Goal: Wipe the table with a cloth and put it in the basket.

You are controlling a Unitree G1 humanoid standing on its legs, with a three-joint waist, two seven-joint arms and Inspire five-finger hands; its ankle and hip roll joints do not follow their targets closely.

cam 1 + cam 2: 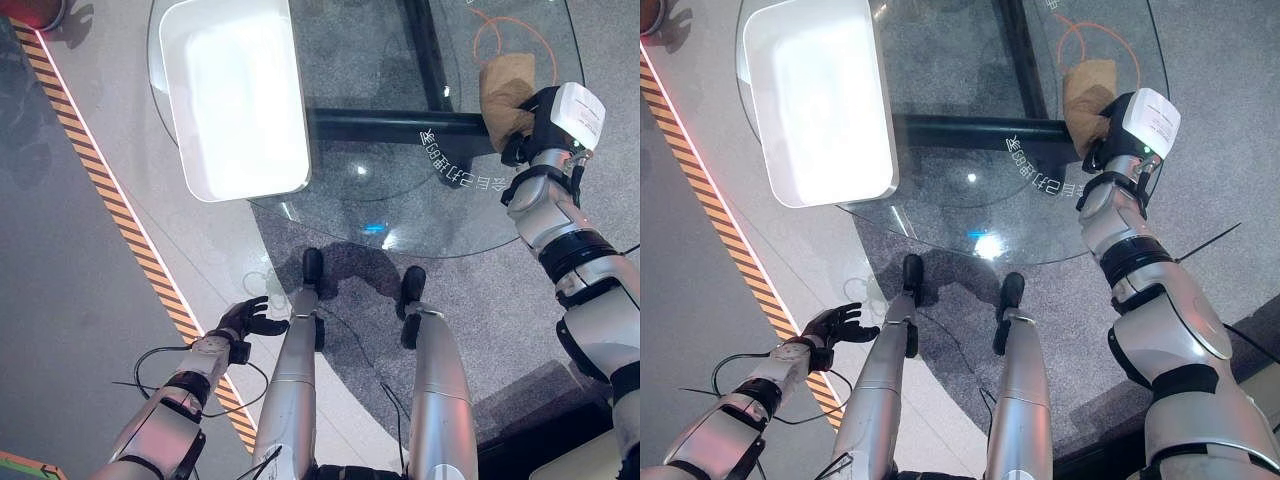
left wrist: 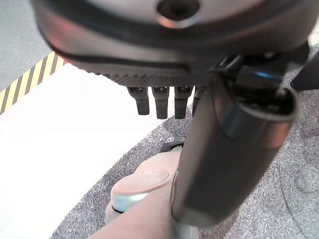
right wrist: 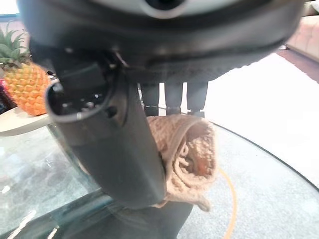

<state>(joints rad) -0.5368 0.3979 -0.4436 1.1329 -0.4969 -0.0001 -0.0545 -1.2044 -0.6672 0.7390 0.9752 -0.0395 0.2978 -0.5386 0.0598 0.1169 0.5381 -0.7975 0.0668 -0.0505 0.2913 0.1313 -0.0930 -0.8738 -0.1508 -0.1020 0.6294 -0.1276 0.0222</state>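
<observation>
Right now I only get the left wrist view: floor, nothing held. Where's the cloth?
Observer: The beige knitted cloth lies on the round glass table, under the right robot hand.
Operator: Gripped or just pressed?
Observer: Gripped, it seems. The right wrist view shows it bunched between thumb and fingers.
Operator: Basket?
Observer: The white rectangular basket sits on the table's left side, apart from the cloth.
</observation>
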